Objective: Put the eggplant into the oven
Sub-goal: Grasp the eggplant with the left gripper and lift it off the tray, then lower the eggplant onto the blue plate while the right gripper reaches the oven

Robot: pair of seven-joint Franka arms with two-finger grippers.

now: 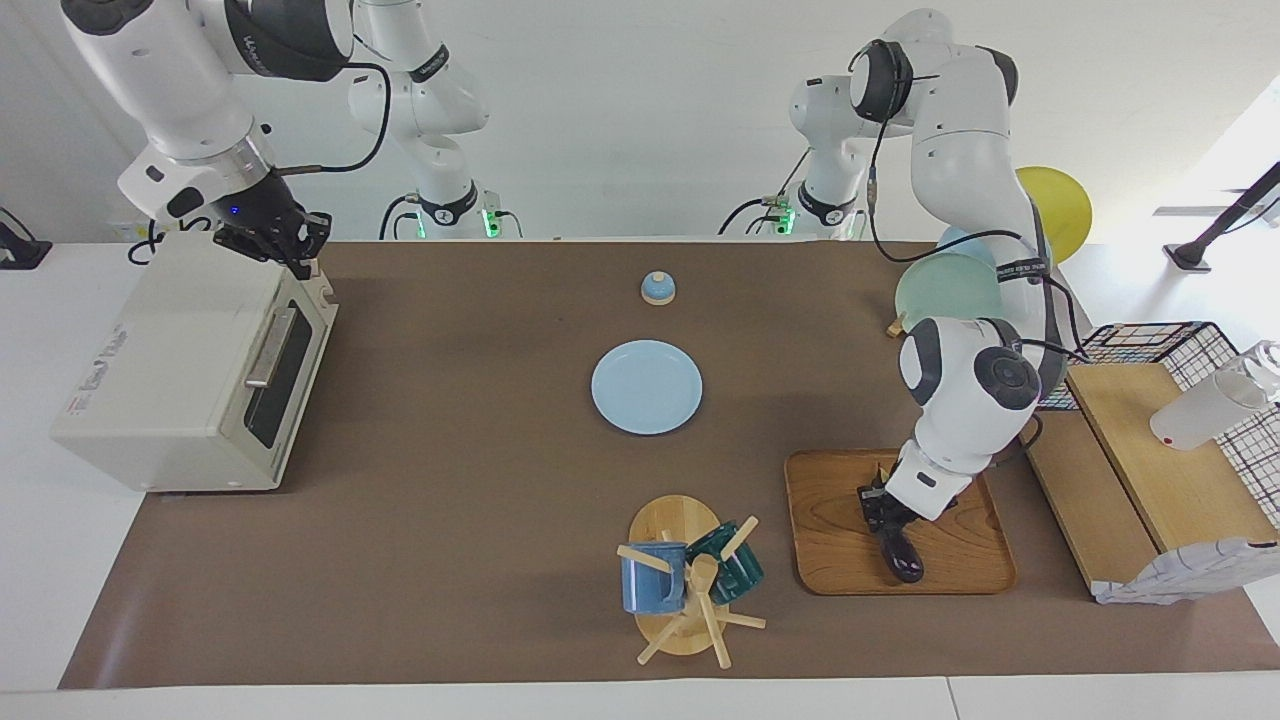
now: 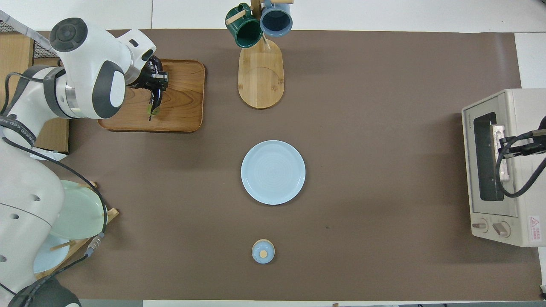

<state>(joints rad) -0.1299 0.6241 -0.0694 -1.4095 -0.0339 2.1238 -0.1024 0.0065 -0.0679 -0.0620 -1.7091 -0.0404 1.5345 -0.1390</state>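
Observation:
The dark purple eggplant (image 1: pixel 903 556) lies on a wooden tray (image 1: pixel 960 560) at the left arm's end of the table. It also shows in the overhead view (image 2: pixel 155 99), its stem end pointing toward the robots. My left gripper (image 1: pixel 884 512) is down on the tray and shut on the eggplant's middle (image 2: pixel 156 78). The cream-white oven (image 1: pixel 170 370) stands at the right arm's end with its dark glass door closed; it shows in the overhead view too (image 2: pixel 527 115). My right gripper (image 1: pixel 288 240) hangs over the oven's top edge, above the door handle (image 2: pixel 500 160).
A light blue plate (image 1: pixel 646 387) lies mid-table, with a small blue knobbed lid (image 1: pixel 657 288) nearer to the robots. A mug tree (image 1: pixel 690 585) holds a blue and a green mug beside the tray. A plate rack (image 1: pixel 945 290), wooden shelf (image 1: pixel 1160 470) and wire basket (image 1: pixel 1190 345) crowd the left arm's end.

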